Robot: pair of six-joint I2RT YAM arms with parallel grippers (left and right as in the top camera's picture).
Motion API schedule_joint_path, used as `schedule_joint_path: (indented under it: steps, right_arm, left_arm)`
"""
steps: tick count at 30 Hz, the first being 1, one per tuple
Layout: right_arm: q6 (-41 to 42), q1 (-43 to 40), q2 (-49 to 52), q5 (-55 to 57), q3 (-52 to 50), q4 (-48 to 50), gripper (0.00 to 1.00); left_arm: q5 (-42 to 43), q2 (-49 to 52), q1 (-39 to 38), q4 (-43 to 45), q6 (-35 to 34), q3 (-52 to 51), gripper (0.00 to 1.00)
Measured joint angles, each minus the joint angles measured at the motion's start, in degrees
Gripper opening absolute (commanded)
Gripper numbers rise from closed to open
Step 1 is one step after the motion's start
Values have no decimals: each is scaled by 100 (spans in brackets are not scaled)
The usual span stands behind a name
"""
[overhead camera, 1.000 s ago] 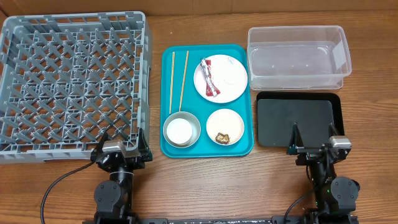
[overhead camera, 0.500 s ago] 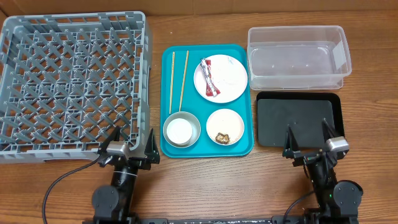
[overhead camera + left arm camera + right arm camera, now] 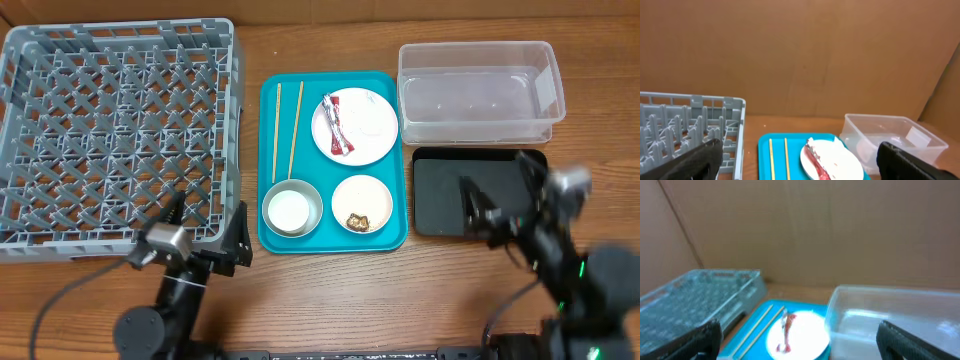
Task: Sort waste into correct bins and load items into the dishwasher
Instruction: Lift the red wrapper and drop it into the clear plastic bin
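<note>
The red-and-white wrapper (image 3: 337, 125) lies on the left half of the white plate (image 3: 372, 125), at the far right of the teal tray (image 3: 312, 80) — farther back than both grippers and touched by neither. The left gripper (image 3: 205, 228) hangs at the near right corner of the grey dish rack (image 3: 110, 130), just beside the tray's near left corner, jaws spread wide with nothing between them. The right gripper (image 3: 503, 190), blurred, sits over the black tray (image 3: 440, 170), jaws likewise wide apart and empty — the clear tub (image 3: 480, 125) stands just behind that tray. Two chopsticks (image 3: 295, 130) lie left of the plate. Nearer, a white cup (image 3: 288, 209) sits in the steel-grey bowl (image 3: 315, 198), and the pinkish bowl (image 3: 362, 192) holds a brown morsel (image 3: 357, 220).
</note>
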Motion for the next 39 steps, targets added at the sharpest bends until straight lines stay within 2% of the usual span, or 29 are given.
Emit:
schedule_joint_path:
  steps: [4, 7, 11, 17, 21, 26, 32, 37, 39]
  right_arm:
    - [20, 0, 1639, -560, 1609, -977, 100]
    - [72, -2, 2704, -1309, 2653, -1021, 100]
    - [332, 4, 3563, -2380, 3366, -584, 100]
    - [925, 313, 4522, -2498, 3742, -813, 100]
    - [815, 1067, 5379, -1921, 4188, -1985, 100]
    - [352, 2199, 6371, -286, 4876, -2940, 100]
    - [-90, 2865, 7128, 984, 5049, -2376, 100]
    - [-328, 2859, 7871, 1368, 5060, -1543, 76]
    - [-308, 2846, 8133, 1445, 5060, -1322, 74]
  left_arm:
    - [2, 1038, 0, -1370, -2, 1322, 100]
    - [2, 1840, 0, -2358, 0, 2225, 100]
    - [2, 2870, 0, -3523, 0, 3445, 100]
    - [26, 3788, 0, -4360, 0, 4721, 100]
    - [129, 4107, 0, -4559, 0, 5193, 100]
    - [199, 4212, 0, -4625, 0, 5270, 100]
    - [221, 4214, 0, -4730, -2, 5270, 100]
    - [221, 4214, 0, -4730, 0, 5270, 100]
    - [221, 4212, 0, -4730, 0, 5270, 100]
